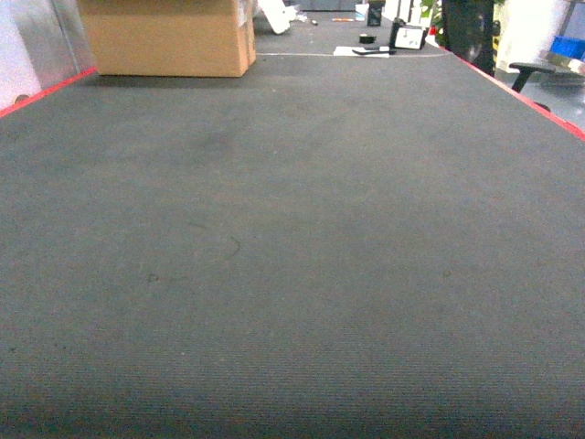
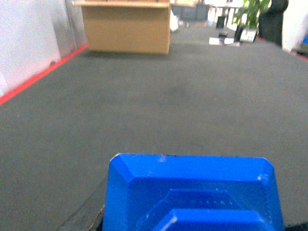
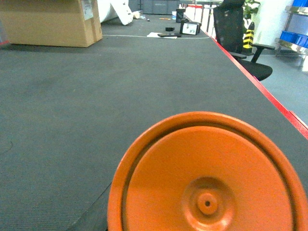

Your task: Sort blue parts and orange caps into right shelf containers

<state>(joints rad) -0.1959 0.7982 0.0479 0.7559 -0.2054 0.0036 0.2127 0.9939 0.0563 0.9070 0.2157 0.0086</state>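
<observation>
A bright blue part [image 2: 192, 192] with bevelled corners fills the bottom of the left wrist view. It hangs above the grey carpet, right where the left gripper's jaws are, and hides the fingers. A round orange cap [image 3: 207, 178] with a small centre hole fills the bottom of the right wrist view in the same way, held off the floor by the right gripper. Neither gripper shows in the head view. Far off at the right, blue containers [image 3: 294, 37] sit on a metal shelf.
Grey carpet [image 1: 292, 256] stretches ahead, bordered by red lines [image 1: 516, 91] on both sides. A large cardboard box [image 1: 169, 37] stands at the far left. A black office chair [image 3: 236, 33], a potted plant [image 2: 250, 14] and small items [image 1: 384, 41] lie at the far right.
</observation>
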